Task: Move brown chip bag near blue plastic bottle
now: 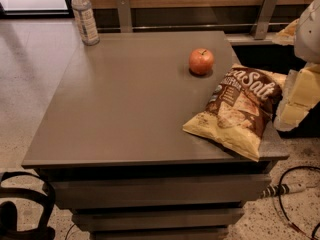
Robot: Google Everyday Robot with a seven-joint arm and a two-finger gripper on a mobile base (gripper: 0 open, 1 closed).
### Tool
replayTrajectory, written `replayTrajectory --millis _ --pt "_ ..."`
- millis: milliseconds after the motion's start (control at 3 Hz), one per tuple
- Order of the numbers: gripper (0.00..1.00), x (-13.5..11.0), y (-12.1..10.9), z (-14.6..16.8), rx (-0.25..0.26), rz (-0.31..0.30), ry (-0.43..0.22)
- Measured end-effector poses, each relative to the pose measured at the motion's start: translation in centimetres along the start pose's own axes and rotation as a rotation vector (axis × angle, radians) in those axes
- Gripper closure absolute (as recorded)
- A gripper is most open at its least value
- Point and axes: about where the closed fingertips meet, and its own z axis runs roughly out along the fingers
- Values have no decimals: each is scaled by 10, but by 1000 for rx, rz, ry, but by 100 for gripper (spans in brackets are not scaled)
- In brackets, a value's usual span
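Brown chip bag (239,111): flat, table (130,99) R-front corner, overhangs edge.
Blue plastic bottle (85,16): upright, far L-back corner; well apart.
Apple (201,61): just behind bag.
Gripper (298,98): beside bag's R end, prob. lining up grasp; open.

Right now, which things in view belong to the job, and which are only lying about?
For the job: brown chip bag, right side of the table; blue plastic bottle, far left corner; hand, just right of the bag.
Lying about: apple; floor cable.
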Motion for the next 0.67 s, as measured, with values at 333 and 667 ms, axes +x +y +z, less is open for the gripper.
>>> replayTrajectory --millis 333,667 --pt "0 1 -20 33 -12 -56 18" --pt "0 8 -35 73 -22 -127 18"
